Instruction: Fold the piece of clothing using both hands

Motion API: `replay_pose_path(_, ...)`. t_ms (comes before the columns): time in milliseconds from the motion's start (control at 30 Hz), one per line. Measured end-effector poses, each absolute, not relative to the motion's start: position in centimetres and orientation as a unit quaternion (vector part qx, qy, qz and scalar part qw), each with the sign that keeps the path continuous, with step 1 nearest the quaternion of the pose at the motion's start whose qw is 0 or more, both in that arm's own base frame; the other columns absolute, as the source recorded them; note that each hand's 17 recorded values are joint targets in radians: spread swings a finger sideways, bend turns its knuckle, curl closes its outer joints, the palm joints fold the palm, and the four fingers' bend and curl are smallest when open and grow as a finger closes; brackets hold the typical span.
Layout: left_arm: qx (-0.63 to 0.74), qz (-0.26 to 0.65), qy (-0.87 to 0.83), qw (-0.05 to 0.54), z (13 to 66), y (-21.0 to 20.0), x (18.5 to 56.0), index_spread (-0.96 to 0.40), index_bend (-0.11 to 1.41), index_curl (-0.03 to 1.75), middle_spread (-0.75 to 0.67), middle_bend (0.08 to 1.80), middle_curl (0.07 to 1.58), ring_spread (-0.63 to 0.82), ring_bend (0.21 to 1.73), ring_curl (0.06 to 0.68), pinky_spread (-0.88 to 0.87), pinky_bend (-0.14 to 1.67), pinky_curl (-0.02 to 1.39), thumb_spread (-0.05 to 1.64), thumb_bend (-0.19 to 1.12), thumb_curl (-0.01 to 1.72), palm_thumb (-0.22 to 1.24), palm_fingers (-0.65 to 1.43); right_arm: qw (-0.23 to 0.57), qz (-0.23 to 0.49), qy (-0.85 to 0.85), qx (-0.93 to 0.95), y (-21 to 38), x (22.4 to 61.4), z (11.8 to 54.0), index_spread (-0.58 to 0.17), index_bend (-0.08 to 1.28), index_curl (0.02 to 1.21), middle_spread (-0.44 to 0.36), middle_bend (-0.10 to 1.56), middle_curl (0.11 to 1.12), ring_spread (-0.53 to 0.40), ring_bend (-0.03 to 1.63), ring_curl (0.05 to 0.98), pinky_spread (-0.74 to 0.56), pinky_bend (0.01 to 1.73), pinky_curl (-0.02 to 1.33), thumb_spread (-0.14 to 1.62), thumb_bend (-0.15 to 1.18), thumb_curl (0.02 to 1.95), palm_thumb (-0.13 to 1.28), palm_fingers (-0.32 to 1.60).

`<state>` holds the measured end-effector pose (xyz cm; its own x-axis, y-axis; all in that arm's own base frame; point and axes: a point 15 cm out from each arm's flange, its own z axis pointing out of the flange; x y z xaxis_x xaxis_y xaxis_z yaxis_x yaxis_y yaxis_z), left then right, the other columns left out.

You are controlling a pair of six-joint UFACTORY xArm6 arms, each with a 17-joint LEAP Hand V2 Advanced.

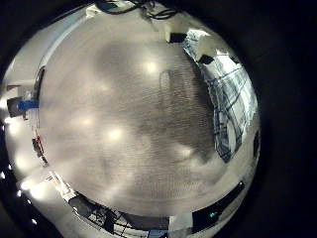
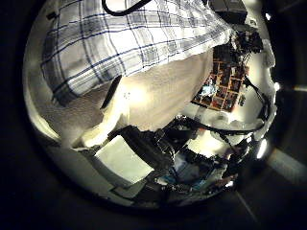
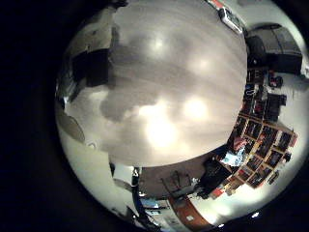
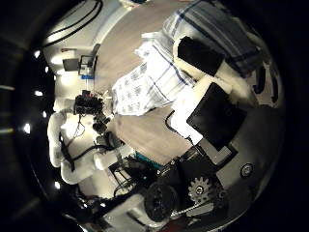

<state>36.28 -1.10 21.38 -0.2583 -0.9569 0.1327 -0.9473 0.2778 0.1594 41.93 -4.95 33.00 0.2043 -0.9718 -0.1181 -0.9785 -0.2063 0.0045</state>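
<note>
The piece of clothing is a checked cloth. In the left thumb side palm view it [image 2: 134,43] fills much of the picture, close to the palm, and its edge meets my left hand's fingers [image 2: 123,153].
</note>
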Motion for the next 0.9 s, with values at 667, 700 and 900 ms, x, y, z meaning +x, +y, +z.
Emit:
replay_pose_path(667, 0.701, 0.015, -0.710, 0.075, 24.1, 13.5, 30.5, -0.08, 0.19, 0.45, 0.07, 0.19, 0.36, 0.10, 0.66, 0.243, 0.20, 0.23, 0.44, 1.18, -0.02, 0.35, 0.49, 0.30, -0.003, 0.051, 0.361, -0.931, 31.7, 42.6, 29.2, -0.230, 1.11, 0.87, -0.152, 1.25, 0.86, -0.214, 1.34, 0.738, -0.24, 1.17, 0.93, 1.21, -0.01, 0.73, 0.95, 1.11)
replay_pose_path(700, 0.703, 0.016, -0.707, 0.073, 24.2, 13.8, 30.0, -0.08, 0.19, 0.45, 0.07, 0.19, 0.36, 0.10, 0.66, 0.243, 0.20, 0.23, 0.44, 1.18, -0.02, 0.35, 0.49, 0.30, -0.008, 0.050, 0.354, -0.934, 32.7, 42.8, 28.5, -0.232, 1.11, 0.87, -0.152, 1.25, 0.86, -0.213, 1.34, 0.738, -0.24, 1.16, 0.93, 1.22, -0.03, 0.72, 0.90, 1.11)
replay_pose_path(900, 0.712, 0.019, -0.698, 0.070, 24.4, 15.1, 27.9, -0.08, 0.19, 0.45, 0.07, 0.19, 0.37, 0.09, 0.66, 0.241, 0.19, 0.23, 0.44, 1.18, -0.02, 0.35, 0.49, 0.31, -0.040, 0.068, 0.332, -0.940, 36.0, 42.5, 23.6, -0.275, 0.70, 0.79, -0.164, 1.11, 0.79, -0.224, 1.31, 0.699, -0.36, 1.13, 0.86, 1.27, -0.03, 0.63, 0.71, 0.72)
